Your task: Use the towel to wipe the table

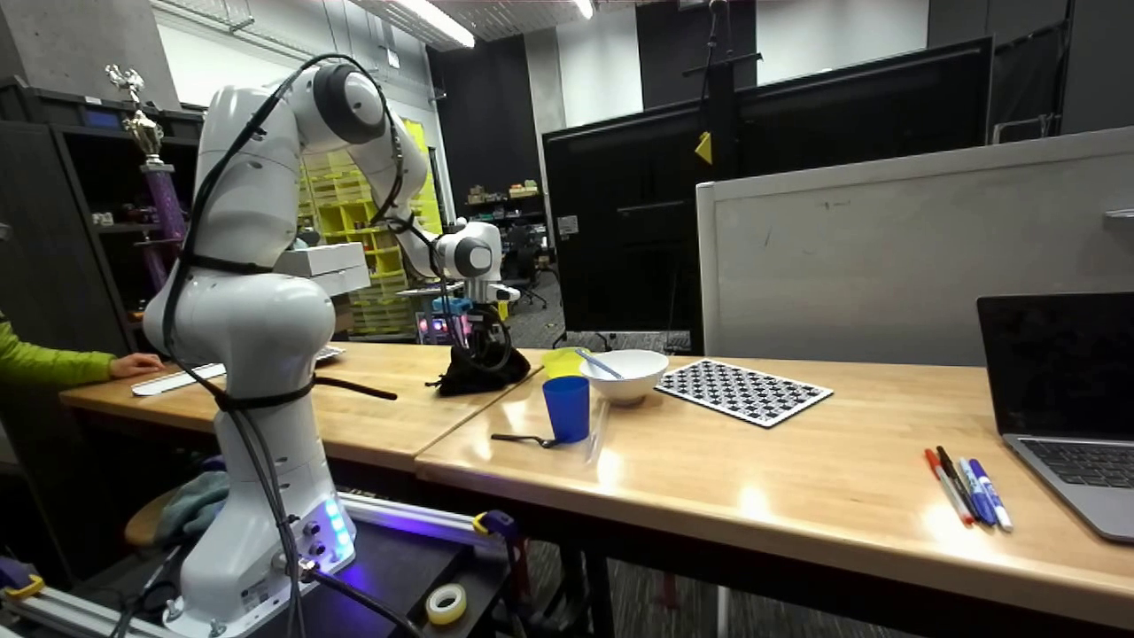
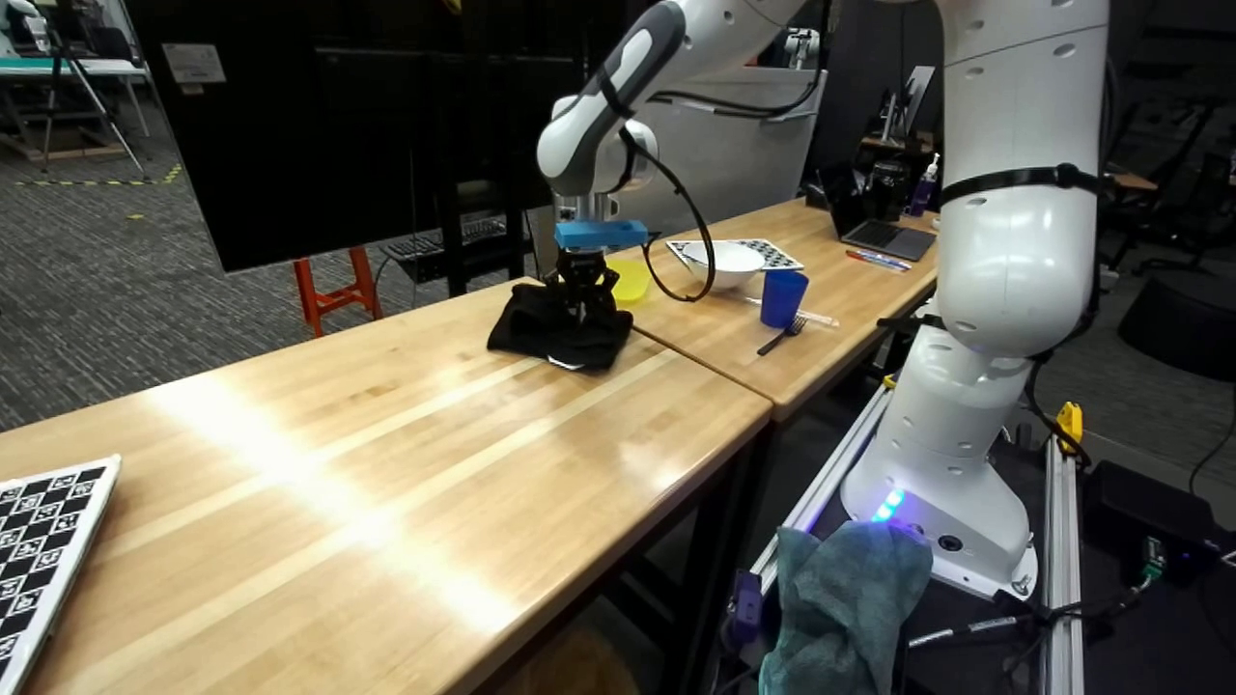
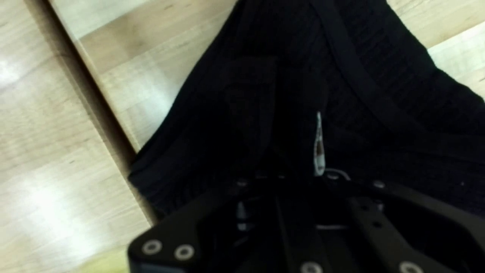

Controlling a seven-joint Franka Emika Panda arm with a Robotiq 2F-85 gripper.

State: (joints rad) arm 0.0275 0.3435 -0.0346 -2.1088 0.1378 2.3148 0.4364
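The black towel (image 2: 541, 328) lies crumpled on the wooden table (image 2: 386, 415), beside the seam between two table sections. It also shows in an exterior view (image 1: 469, 377) and fills much of the wrist view (image 3: 352, 94). A small white tag sticks out of its folds. My gripper (image 2: 582, 307) points straight down into the towel; it also shows low in the wrist view (image 3: 290, 178). The jaws are close together, with cloth bunched up between them, so the gripper is shut on the towel. The fingertips are hidden in the dark folds.
Beyond the seam stand a yellow dish (image 2: 630, 280), a white bowl (image 1: 633, 377) and a blue cup (image 1: 567, 409) with a fork (image 1: 523, 438) beside it. A checkered board (image 1: 744, 390), pens (image 1: 970, 487) and a laptop (image 1: 1072, 425) lie farther along. A teal cloth (image 2: 845, 608) hangs by the robot base.
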